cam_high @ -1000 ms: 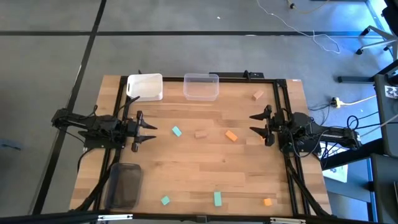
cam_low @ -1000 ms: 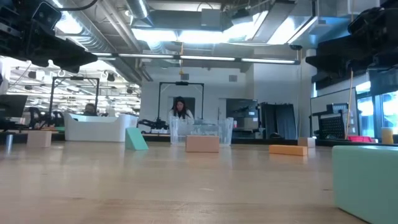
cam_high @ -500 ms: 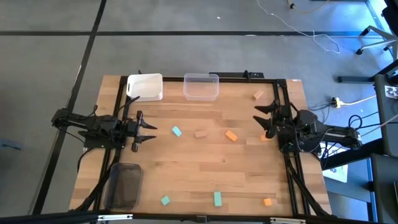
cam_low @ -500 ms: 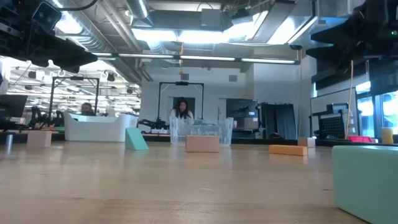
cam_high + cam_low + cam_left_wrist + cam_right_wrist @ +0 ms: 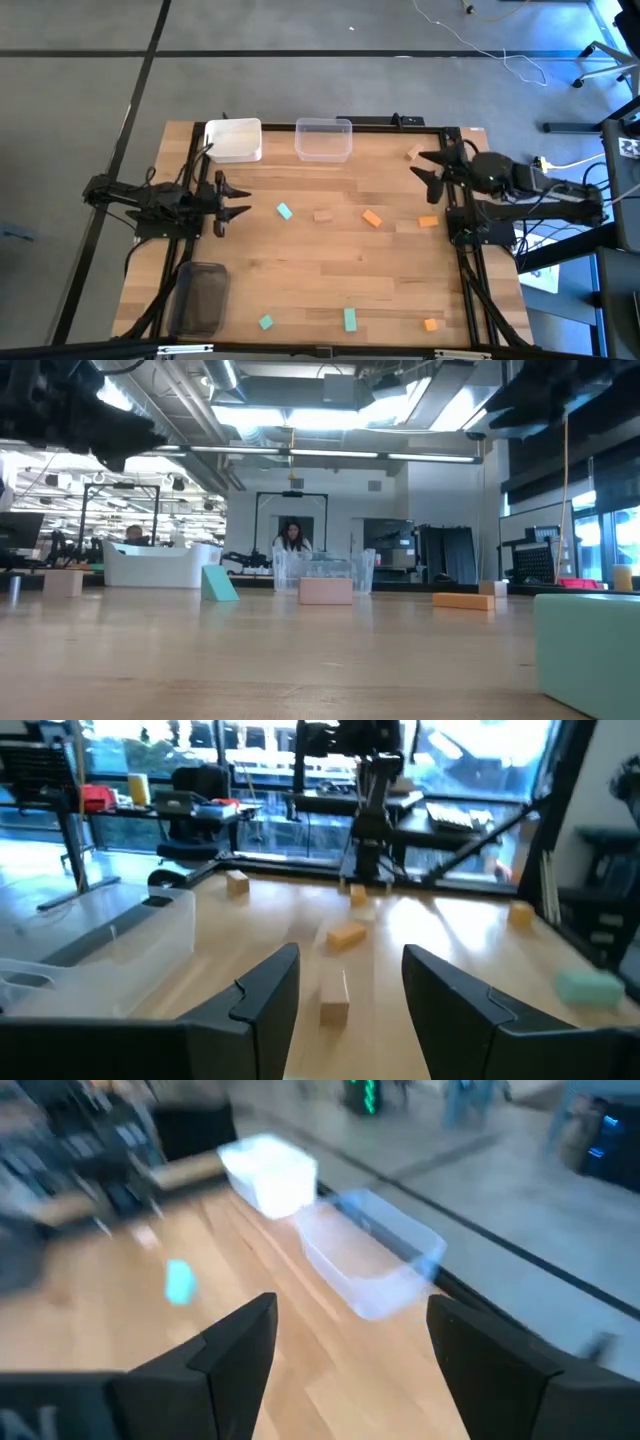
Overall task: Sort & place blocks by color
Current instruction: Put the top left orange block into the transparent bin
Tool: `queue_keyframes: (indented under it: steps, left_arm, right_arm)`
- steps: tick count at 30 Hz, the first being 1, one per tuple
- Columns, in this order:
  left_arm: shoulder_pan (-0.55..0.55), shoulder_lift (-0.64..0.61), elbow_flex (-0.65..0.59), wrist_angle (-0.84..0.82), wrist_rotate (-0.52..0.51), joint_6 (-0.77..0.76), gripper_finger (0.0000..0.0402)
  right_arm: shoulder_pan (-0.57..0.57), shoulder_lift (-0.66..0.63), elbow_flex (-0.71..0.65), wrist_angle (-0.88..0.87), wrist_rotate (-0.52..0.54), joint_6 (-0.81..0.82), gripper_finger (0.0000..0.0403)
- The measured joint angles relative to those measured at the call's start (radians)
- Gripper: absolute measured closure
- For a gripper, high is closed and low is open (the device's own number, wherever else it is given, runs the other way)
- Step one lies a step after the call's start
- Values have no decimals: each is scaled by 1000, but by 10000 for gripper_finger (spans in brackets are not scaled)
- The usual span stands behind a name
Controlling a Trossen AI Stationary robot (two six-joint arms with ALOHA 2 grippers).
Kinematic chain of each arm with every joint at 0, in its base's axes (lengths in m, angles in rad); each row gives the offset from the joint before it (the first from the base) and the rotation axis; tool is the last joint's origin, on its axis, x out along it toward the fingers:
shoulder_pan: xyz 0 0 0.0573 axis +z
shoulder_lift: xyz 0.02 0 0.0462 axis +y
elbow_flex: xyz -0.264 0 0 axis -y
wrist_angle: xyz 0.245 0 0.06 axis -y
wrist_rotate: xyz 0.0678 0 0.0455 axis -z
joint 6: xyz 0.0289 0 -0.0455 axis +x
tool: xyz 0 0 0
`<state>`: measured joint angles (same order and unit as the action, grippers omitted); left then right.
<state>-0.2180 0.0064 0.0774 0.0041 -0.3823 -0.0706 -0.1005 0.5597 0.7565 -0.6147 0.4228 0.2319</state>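
Blocks lie scattered flat on the wooden table. Mid-table, a teal block [image 5: 285,211], a tan block [image 5: 322,215] and an orange block [image 5: 372,218] form a row; another orange block [image 5: 428,221] lies further right and a tan block [image 5: 414,153] near the far right corner. Along the near edge lie two teal blocks [image 5: 265,322] [image 5: 350,319] and an orange one [image 5: 431,324]. My left gripper [image 5: 232,198] hovers open at the left, facing the row. My right gripper [image 5: 432,165] is open beside the far tan block, touching nothing.
A white bin [image 5: 233,139] and a clear bin [image 5: 323,138] stand at the far edge, and a dark grey bin [image 5: 200,298] sits at the near left corner. A black frame rail runs along each side. A person shows far off in the room.
My right gripper has swung from mid-right toward the table's far edge and risen, uncovering the orange block beneath it; it now sits by the far tan block. My left gripper has shifted slightly toward the far edge. No block has moved.
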Motion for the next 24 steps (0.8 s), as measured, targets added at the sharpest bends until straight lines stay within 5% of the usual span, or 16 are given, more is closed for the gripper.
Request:
queue_keyframes:
  steps: [6,12,17,24]
  left_arm:
    - [0,53,144,-57,-35,-5,232]
    - [0,244,359,-277,-108,-32,232]
    - [0,413,527,-496,-133,-164,232]
    - [0,500,644,-555,-132,-319,232]
  right_arm:
    - [-19,263,300,-322,3,-57,144]
    - [-96,468,505,-613,-61,-48,144]
    - [-156,589,569,-712,-202,-108,144]
    - [-260,755,634,-726,-319,-75,144]
